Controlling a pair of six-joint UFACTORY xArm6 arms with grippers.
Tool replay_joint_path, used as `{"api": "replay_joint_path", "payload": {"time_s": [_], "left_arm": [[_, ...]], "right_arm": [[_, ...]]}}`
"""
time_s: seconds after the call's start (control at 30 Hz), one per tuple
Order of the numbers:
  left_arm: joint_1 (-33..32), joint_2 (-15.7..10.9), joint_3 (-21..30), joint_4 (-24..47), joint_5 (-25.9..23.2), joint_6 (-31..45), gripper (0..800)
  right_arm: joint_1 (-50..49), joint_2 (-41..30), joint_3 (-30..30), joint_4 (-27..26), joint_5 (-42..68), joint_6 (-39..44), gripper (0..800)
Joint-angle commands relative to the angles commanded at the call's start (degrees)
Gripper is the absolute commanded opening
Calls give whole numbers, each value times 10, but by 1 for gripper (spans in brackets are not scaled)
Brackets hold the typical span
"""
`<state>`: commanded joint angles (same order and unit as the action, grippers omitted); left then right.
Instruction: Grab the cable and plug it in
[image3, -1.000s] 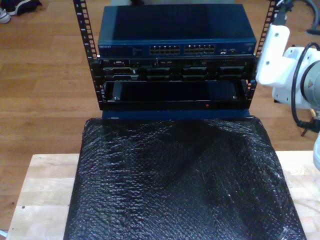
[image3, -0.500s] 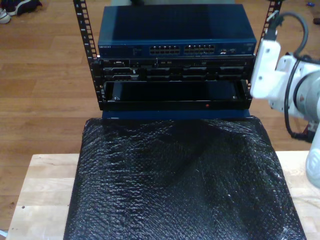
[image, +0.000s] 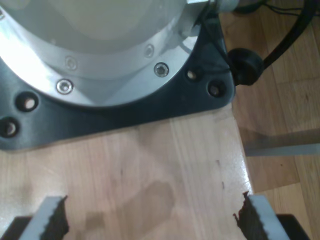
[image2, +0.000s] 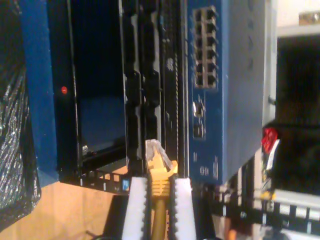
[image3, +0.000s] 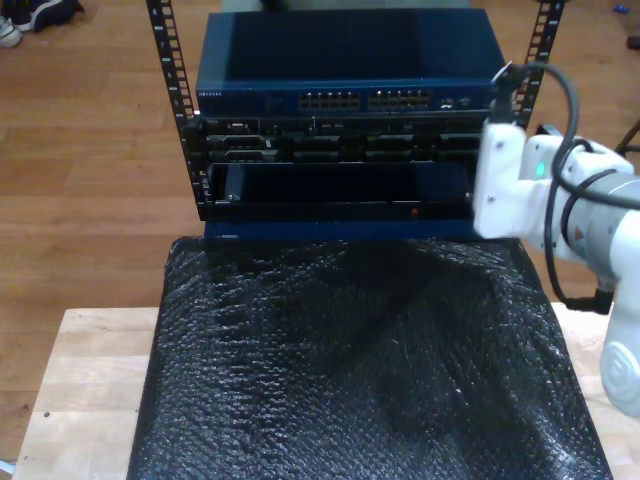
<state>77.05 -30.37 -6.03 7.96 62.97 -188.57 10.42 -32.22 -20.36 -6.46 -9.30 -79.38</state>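
The yellow cable (image2: 159, 220) runs up between the white fingers (image2: 136, 210) of my second gripper (image2: 160, 182), which is shut on its yellow boot. Its clear plug (image2: 156, 150) sticks out past the fingertips toward the rack's black panels, apart from them. The blue switch (image2: 240, 85) with its block of ports (image2: 205, 50) lies off to one side of the plug. My first gripper (image: 152, 220) is open over bare wood, with nothing between its toothed fingers (image: 52, 217). A white arm (image3: 525, 190) stands before the rack's end at the exterior view's right.
The blue switch (image3: 350, 60) tops a black rack (image3: 340, 165) beyond the table. A black bubble-wrap sheet (image3: 360, 360) covers most of the wooden table (image3: 85, 380). A silver arm base (image: 100, 55) on a black plate sits just beyond my first gripper, near the table's edge.
In the exterior view the white arm has swung left and lower, from beside the rack's right post to in front of the rack's right end.
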Motion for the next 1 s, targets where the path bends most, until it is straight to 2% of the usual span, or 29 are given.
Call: {"api": "replay_joint_path", "payload": {"time_s": [0.27,0.47,0.67,1.0], "left_arm": [[0,0,0,0,0,0,800],[0,0,0,0,0,0,800],[0,0,0,0,0,0,800],[0,0,0,0,0,0,800]], "right_arm": [[-2,3,8,0,-45,0,0],[-2,33,-19,0,-55,1,0],[0,45,-20,-9,-65,0,0],[-2,96,24,-8,-265,0,0]]}}
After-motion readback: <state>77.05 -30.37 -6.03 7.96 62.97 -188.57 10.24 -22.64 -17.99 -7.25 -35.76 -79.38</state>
